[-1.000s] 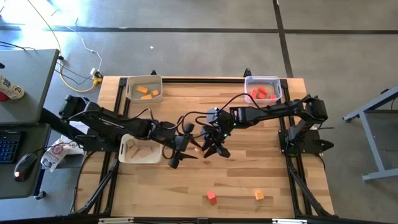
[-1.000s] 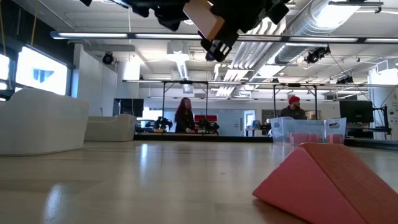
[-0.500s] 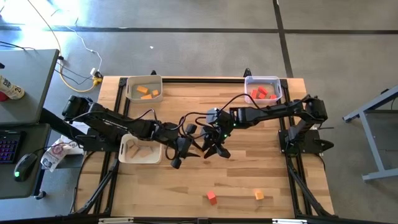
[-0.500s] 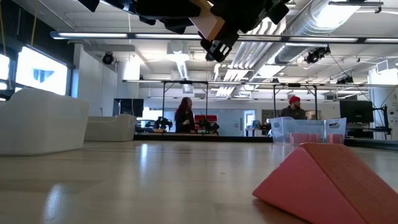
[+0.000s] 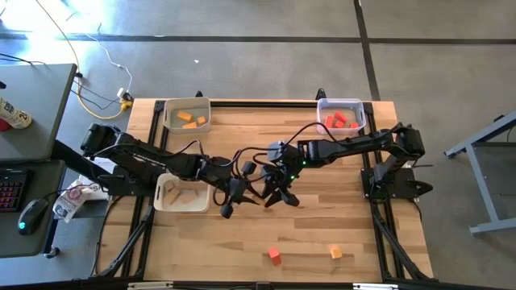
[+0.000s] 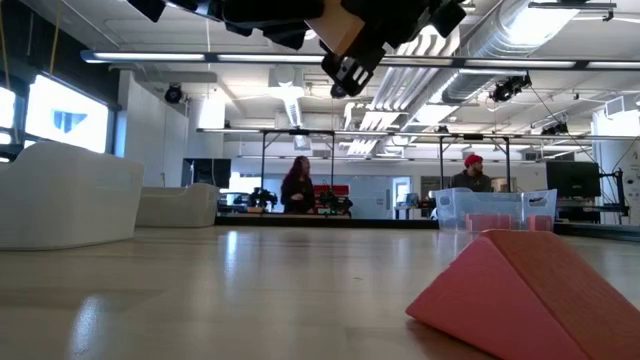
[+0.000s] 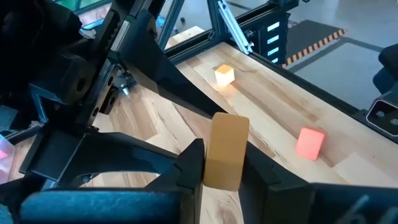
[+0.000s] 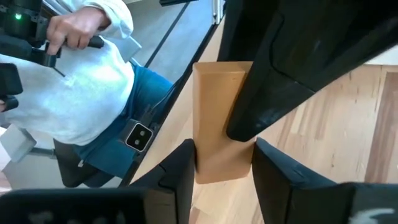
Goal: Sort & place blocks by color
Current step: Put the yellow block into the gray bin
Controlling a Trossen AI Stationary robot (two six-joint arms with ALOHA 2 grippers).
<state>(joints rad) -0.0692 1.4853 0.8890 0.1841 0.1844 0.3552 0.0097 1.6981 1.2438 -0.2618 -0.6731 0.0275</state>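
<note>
A plain light-wood block is being held in the air above the middle of the table, where both grippers are being brought together. The left gripper is being kept pressed shut on the block, with one dark finger seated against each side of it. The right gripper is positioned at the same block; its fingers are being held close along both sides of the wood, but whether the block is being pinched or released by them cannot be told. In the low view, the block is being carried high above the tabletop between dark gripper parts. Near the front edge of the table, a red triangular block and an orange cube are lying apart from each other. Three bins are being used: one with orange blocks, one with red blocks, and one with light-wood blocks beside the left arm.
</note>
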